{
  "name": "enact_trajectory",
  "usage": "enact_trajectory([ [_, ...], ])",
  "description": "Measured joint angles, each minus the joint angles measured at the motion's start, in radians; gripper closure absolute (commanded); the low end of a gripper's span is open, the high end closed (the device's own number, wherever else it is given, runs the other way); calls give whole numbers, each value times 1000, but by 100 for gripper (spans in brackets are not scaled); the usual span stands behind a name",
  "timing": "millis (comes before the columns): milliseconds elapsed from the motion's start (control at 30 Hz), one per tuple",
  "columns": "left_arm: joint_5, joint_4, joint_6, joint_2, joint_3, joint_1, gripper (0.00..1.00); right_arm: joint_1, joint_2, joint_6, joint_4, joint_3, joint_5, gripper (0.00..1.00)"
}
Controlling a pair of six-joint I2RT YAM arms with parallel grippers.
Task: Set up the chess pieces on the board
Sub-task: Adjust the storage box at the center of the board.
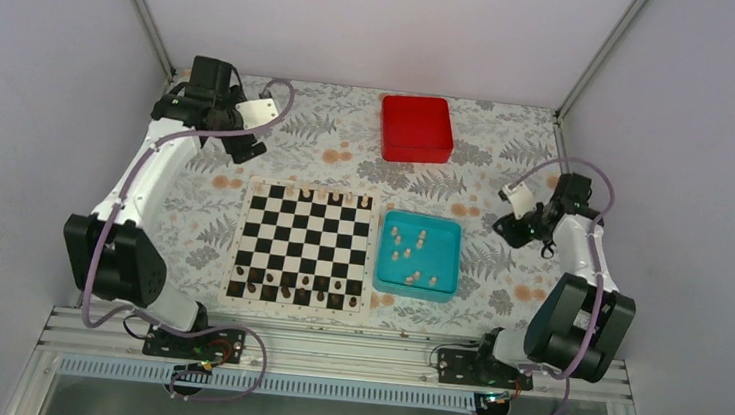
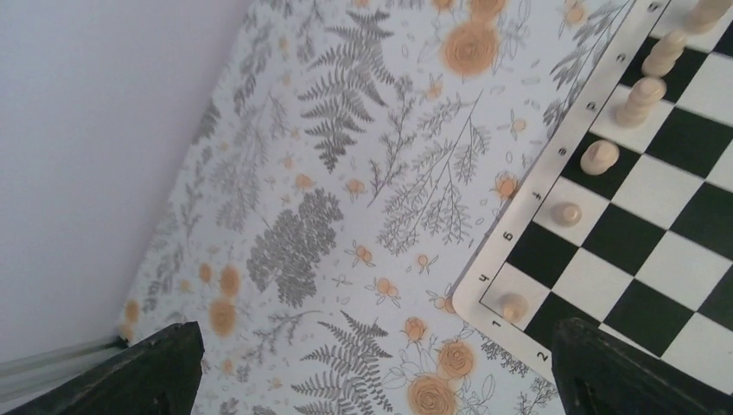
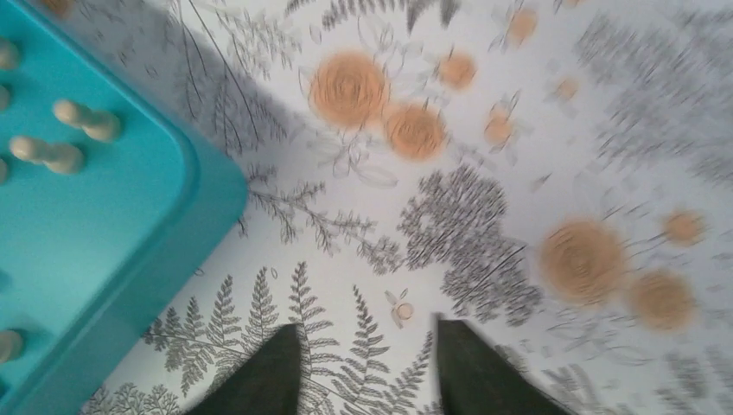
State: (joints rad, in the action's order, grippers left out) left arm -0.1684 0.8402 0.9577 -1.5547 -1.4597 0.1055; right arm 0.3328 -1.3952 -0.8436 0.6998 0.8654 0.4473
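The cream chess pieces (image 1: 408, 254) are split between two places. Several stand in a line along the far row of the chessboard (image 1: 305, 247), facing the dark pieces (image 1: 301, 287) on the near row, as an opening setup wants. The rest lie loose in the teal tray (image 1: 439, 259), which sits just beside the board's right edge, seemingly so the right arm can fetch from it.

The left claw (image 2: 378, 328) hangs spread wide and empty over the floral worktop (image 1: 476, 187), just off the board's far left corner. That puts it near the end of the cream row, a sensible post for placing pieces there.

The right claw (image 3: 367, 327) is partly spread with nothing between its fingers. It hovers over bare cloth just right of the tray, probably to reach in for another piece.
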Motion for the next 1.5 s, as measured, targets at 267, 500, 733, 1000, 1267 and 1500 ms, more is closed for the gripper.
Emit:
enact_trajectory([
  [267, -5, -63, -41, 70, 110, 42, 0, -183, 23, 2, 219, 175, -92, 96],
  [500, 8, -99, -68, 107, 176, 42, 0, -360, 0, 13, 398, 212, -123, 96],
  [733, 15, -127, -90, 151, 204, 45, 0, -433, -21, 47, 420, 201, -172, 96],
  [1000, 31, -129, -111, 161, 204, 112, 0, -459, -135, 87, 323, 200, -235, 96],
  [1267, 53, -129, -129, 161, 204, 170, 0, -471, -217, 109, 252, 214, -322, 96],
  [1500, 68, -129, -135, 156, 204, 214, 0, -471, -341, 108, 206, 310, -445, 96],
])
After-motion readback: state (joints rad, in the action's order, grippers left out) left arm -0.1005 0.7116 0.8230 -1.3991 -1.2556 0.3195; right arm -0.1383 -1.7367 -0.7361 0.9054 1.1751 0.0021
